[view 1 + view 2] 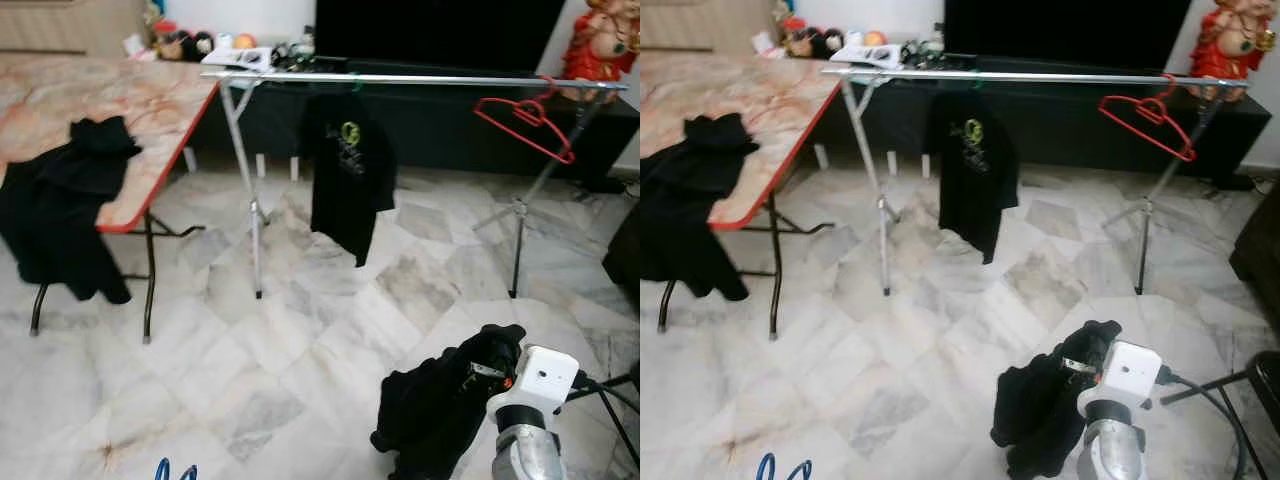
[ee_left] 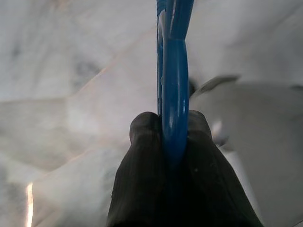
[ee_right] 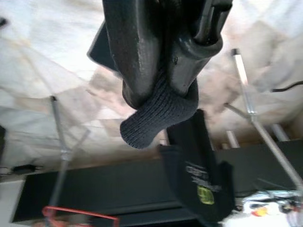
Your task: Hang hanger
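A marble floor (image 1: 300, 380) lay under a red-edged folding table (image 1: 130, 100), beside a dark TV cabinet (image 1: 430, 125).

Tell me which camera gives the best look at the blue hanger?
The left wrist view: the blue hanger runs up close between the left gripper's fingers, which are shut on it. The eye views catch just its blue tips at the bottom edge.

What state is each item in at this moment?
Blue hanger: clamped in left gripper, low by the floor.
Black garment: bunched, gripped by right gripper.
Red hanger: hooked on rail, empty, tilted.
Black T-shirt: hanging from rail.
Black clothes: draped over table edge.
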`<state>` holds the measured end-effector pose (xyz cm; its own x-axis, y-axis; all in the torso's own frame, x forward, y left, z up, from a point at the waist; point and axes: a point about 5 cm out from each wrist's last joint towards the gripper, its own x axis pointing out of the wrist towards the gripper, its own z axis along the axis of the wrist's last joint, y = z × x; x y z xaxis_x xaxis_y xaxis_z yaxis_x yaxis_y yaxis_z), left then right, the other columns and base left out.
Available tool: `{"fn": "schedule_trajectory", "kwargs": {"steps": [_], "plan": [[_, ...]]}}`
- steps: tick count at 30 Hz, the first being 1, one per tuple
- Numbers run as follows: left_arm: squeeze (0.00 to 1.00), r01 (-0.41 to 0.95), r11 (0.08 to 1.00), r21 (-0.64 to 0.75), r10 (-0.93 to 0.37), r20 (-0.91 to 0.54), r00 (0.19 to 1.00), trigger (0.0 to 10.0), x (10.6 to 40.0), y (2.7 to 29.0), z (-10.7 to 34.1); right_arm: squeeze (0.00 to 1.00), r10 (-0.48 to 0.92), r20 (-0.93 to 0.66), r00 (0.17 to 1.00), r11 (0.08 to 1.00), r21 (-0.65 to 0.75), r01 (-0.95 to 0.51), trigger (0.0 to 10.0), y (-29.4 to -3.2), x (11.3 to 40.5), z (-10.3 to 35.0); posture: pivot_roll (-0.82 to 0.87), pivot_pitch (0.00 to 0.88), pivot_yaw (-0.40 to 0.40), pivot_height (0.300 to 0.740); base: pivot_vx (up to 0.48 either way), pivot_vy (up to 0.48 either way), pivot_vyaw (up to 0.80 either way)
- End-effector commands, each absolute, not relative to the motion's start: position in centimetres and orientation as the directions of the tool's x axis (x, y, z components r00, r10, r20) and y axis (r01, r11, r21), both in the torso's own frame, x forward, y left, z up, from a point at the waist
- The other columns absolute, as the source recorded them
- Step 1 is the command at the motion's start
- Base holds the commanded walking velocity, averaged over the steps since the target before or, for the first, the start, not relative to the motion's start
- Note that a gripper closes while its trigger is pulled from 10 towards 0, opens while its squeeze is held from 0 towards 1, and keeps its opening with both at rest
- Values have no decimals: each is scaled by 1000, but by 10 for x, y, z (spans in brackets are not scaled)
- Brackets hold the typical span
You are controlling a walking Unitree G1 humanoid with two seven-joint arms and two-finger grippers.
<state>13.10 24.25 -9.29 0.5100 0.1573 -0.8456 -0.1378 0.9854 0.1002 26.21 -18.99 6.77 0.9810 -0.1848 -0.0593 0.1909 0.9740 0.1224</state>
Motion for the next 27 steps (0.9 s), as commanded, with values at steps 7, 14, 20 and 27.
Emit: {"fn": "schedule_trajectory", "kwargs": {"steps": [7, 14, 20, 27], "plan": [[0, -138, 986, 91, 148, -860, 488, 10000, 127, 237, -96, 0, -210, -23, 977, 972, 102, 211, 10000, -200, 263, 76, -6, 110, -27, 721, 0, 441, 0], [0, -143, 986, 90, 149, -860, 489, 10000, 127, 237, -96, 0, -198, -20, 980, 976, 92, 199, 10000, -197, 264, 76, -4, 107, -27, 721, 0, 440, 0], [0, -144, 986, 87, 147, -859, 490, 10000, 127, 237, -96, 0, -183, -17, 983, 981, 68, 184, 10000, -197, 266, 78, -6, 101, -33, 721, 0, 441, 0], [0, -146, 986, 83, 146, -856, 495, 10000, 128, 238, -95, 0, -178, -13, 984, 982, 65, 178, 10000, -195, 267, 78, -6, 98, -35, 721, 0, 441, 0]]}}
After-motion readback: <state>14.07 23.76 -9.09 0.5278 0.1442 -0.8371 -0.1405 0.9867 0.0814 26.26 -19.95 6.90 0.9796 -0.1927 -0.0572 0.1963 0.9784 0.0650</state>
